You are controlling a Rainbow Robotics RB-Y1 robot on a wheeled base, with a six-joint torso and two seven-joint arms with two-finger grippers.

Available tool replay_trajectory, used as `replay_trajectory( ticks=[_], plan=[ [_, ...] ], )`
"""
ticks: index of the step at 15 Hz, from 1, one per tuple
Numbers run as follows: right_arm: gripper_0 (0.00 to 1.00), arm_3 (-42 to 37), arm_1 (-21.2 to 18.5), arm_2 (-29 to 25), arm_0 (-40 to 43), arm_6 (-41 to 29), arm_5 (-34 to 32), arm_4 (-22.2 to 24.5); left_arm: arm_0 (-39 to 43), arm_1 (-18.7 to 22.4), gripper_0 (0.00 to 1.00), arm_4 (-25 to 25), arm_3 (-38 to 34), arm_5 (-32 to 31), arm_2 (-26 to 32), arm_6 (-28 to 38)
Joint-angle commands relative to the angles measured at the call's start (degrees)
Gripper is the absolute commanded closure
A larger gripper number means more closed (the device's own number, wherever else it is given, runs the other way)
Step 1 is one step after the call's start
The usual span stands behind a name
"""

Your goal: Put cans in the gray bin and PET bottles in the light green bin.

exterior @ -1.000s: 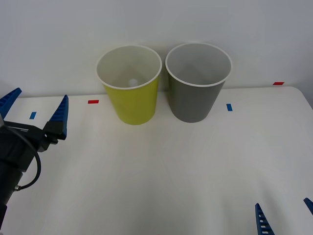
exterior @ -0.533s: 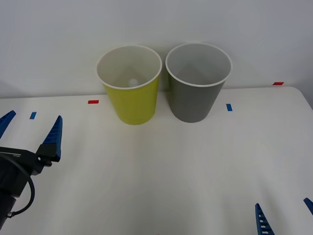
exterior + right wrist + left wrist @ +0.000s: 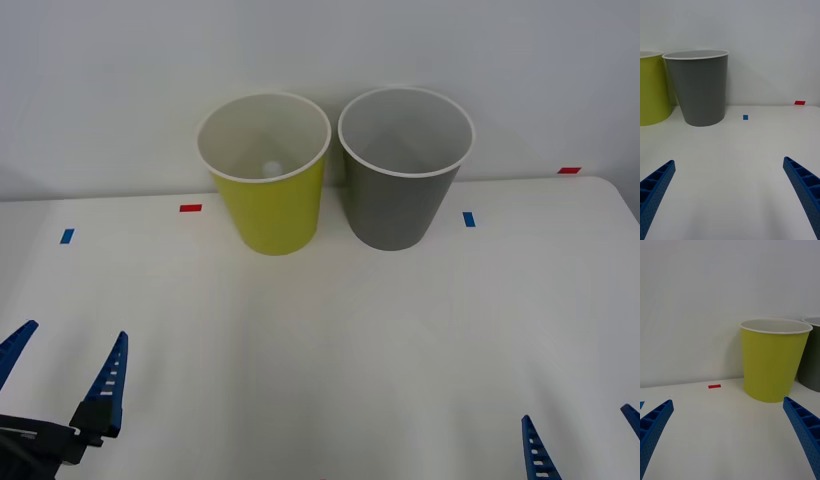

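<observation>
The light green bin stands upright at the back of the white table, and the gray bin sits close beside it on the right. Deep inside the light green bin is a small pale round spot that looks like the cap of a PET bottle; the rest is hidden. Cans are out of view. My left gripper hangs open and empty over the near left of the table, well short of the light green bin. At the near right, my right gripper is open and empty, facing the gray bin.
A white wall rises right behind the bins. Flat tape marks lie on the table: red and blue on the left, blue and red on the right.
My left gripper has drawn back from the middle left of the table toward the near edge, staying open. The right gripper and both bins have not moved.
</observation>
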Motion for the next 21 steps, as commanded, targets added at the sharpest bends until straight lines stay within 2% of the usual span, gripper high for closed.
replay_trajectory(
  ticks=[1, 5, 11, 14, 21],
  plan=[
    [0.0, 0.0, 0.0, 0.0, 0.0, 0.0, 0.0, 0.0, 1.1, -0.2, 0.0, -1.0, 7.1, -9.8, -1.3, 0.0],
    [0.0, 0.0, 0.0, 0.0, 0.0, 0.0, 0.0, 0.0, 8.0, -1.1, 0.0, -0.6, 7.4, -11.3, -0.8, -0.7],
    [0.0, 0.0, 0.0, 0.0, 0.0, 0.0, 0.0, 0.0, 14.9, -8.9, 0.0, -2.7, 8.9, -12.1, 2.1, -1.5],
    [0.0, 0.0, 0.0, 0.0, 0.0, 0.0, 0.0, 0.0, 17.8, -9.1, 0.0, -3.7, 8.9, -13.8, 2.0, -1.5],
    [0.0, 0.0, 0.0, 0.0, 0.0, 0.0, 0.0, 0.0, 17.8, -9.1, 0.0, -4.2, 9.0, -13.8, 2.1, -1.5]
  ],
)
